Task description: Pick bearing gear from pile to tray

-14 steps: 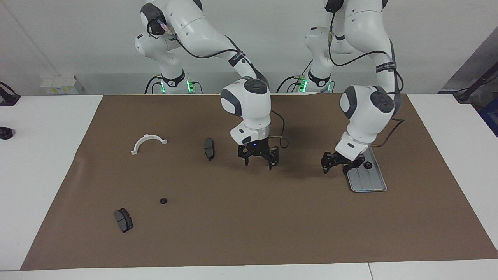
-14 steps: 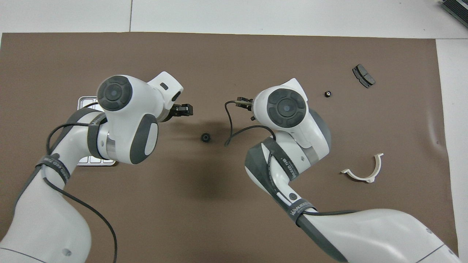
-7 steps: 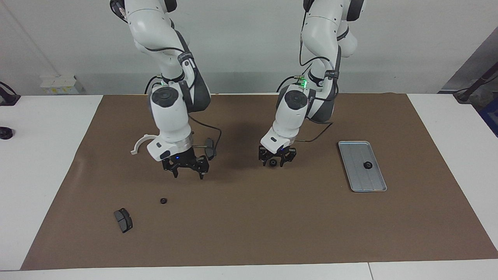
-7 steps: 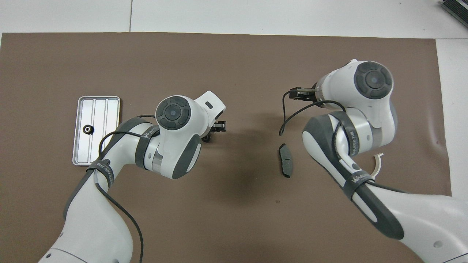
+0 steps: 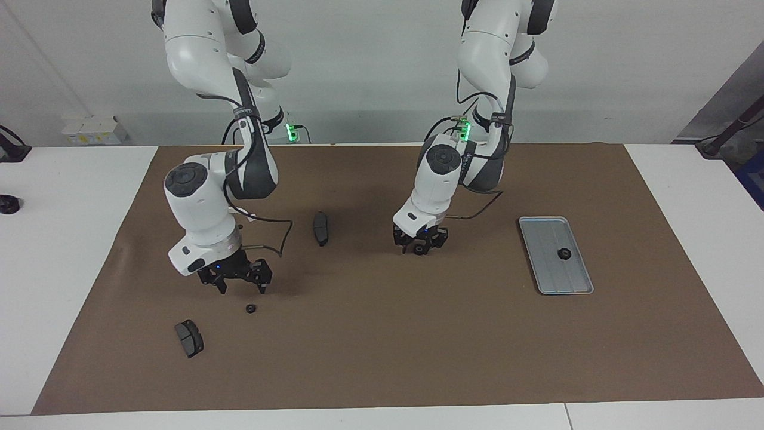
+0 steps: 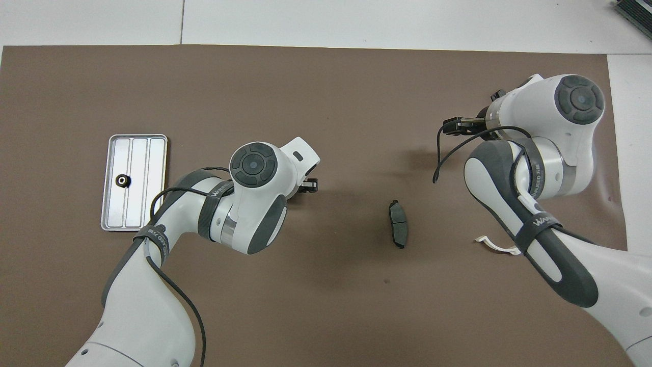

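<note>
I see the left gripper down at the brown mat near the middle of the table, its fingers drawn in around a small black gear; I cannot tell whether they already pinch it. Half a second ago they stood a little wider around that same gear, and the arm has barely shifted since. In the overhead view the wrist covers gear and fingers, so only a black tip shows.

The right gripper has its jaws spread wide and holds nothing. It has swung from beside the middle brake pad toward the right arm's end, and now hangs low just above a second loose gear, not touching it. That move uncovers the middle pad, while the arm now hides most of the white half-ring bracket.

Another brake pad lies farther from the robots than that loose gear, unmoved. The tray sits toward the left arm's end of the mat, with one gear resting in it as before.
</note>
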